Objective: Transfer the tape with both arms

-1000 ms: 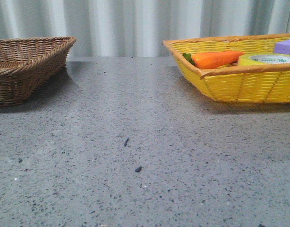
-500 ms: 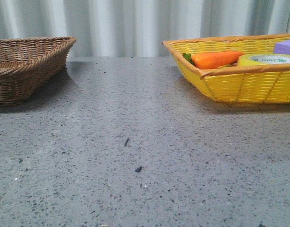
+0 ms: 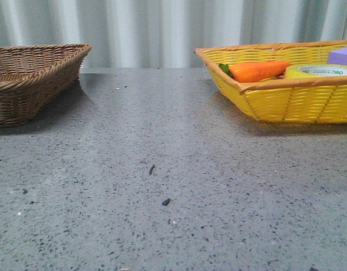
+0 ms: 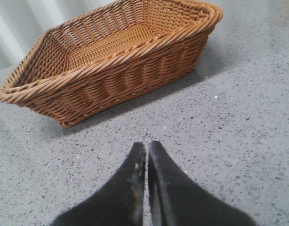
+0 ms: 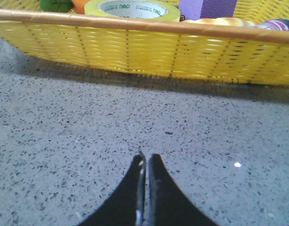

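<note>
The tape (image 5: 133, 9) lies flat inside the yellow basket (image 5: 149, 52), well ahead of the right gripper (image 5: 145, 160), whose jaws are clenched empty. The left gripper (image 4: 147, 150) is likewise pressed closed, facing the brown basket (image 4: 111, 66).

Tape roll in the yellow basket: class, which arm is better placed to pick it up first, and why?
Probably the right. The tape lies in the yellow basket directly ahead of the right gripper, while the left gripper faces the brown basket. Both grippers are shut.
</note>
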You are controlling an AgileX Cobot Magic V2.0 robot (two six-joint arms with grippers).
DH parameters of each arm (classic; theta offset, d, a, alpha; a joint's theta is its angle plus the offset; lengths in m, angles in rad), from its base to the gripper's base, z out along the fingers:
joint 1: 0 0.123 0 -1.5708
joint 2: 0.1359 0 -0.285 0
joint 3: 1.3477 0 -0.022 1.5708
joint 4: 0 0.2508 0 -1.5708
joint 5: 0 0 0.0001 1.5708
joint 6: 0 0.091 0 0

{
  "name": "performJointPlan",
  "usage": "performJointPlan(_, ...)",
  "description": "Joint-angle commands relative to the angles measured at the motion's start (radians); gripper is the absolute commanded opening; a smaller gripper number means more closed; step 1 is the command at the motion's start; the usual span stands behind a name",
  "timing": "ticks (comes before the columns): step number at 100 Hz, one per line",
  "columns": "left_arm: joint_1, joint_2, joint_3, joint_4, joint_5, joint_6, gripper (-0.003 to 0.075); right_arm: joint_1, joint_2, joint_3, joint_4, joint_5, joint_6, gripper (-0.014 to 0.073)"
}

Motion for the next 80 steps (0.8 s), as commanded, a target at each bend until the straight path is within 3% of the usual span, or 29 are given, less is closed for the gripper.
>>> performJointPlan(1,0.011,-0.029,0.009,-0.013,-0.074,-0.011,-0.0020,-0.005,-0.019,0.023,-0.008,-0.010,0.002,-0.0062)
performJointPlan(56,0.128,-0.029,0.009,-0.024,-0.070,-0.011,-0.0020,-0.005,-0.019,0.023,-0.008,-0.010,0.002,-0.0062)
performJointPlan(80,0.132,-0.029,0.009,-0.024,-0.070,-0.011,-0.0020,-0.005,-0.019,0.023,-0.008,-0.010,0.002,-0.0062)
